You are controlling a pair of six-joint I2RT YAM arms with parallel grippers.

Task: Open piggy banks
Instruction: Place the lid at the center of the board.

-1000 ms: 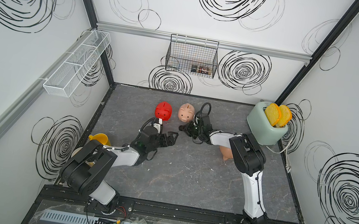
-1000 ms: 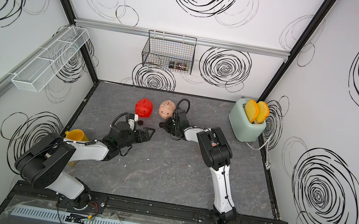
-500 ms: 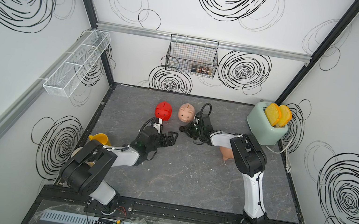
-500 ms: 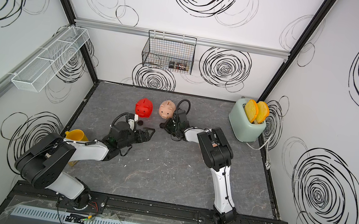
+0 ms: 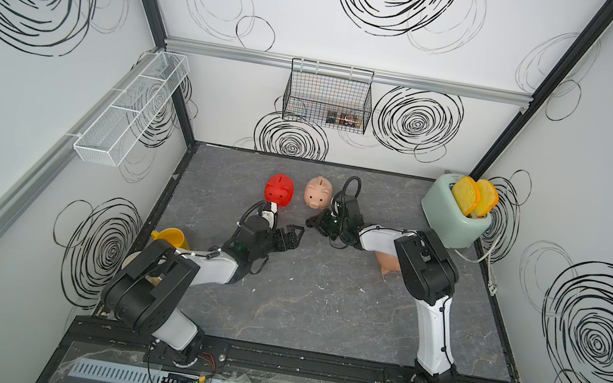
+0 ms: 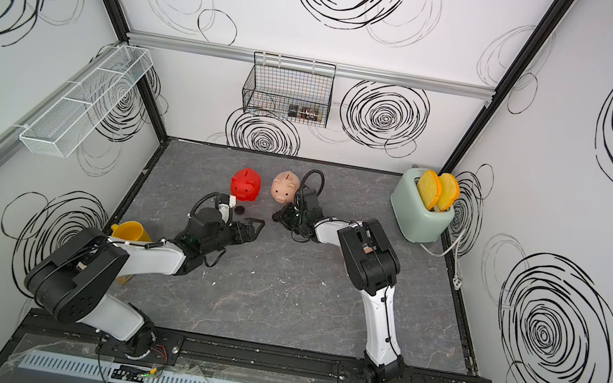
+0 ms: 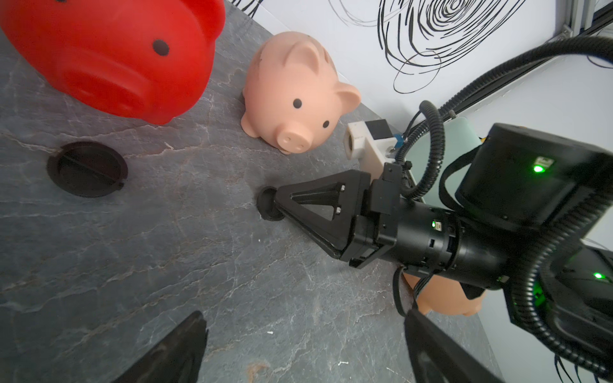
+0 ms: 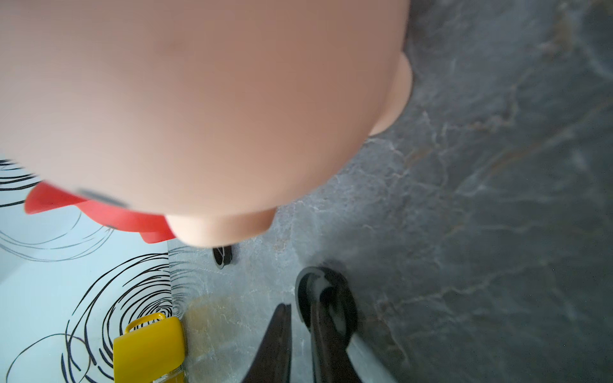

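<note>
Three piggy banks are on the grey table: a red one (image 5: 279, 190) (image 7: 109, 56), a pale pink one (image 5: 318, 193) (image 7: 292, 102) beside it, and a peach-tan one (image 5: 387, 263) (image 7: 444, 298) half hidden under my right arm. A round black plug (image 7: 87, 169) (image 6: 239, 210) lies loose in front of the red pig. My right gripper (image 5: 310, 223) (image 8: 303, 301) sits low in front of the pink pig, shut on a second black plug (image 7: 269, 204) (image 8: 326, 298) that touches the table. My left gripper (image 5: 292, 236) (image 7: 305, 358) faces it, open and empty.
A green toaster (image 5: 454, 217) with two toast slices stands at the back right. A yellow cup (image 5: 170, 237) sits at the left edge by my left arm. A wire basket (image 5: 327, 97) and a white mesh shelf (image 5: 129, 108) hang on the walls.
</note>
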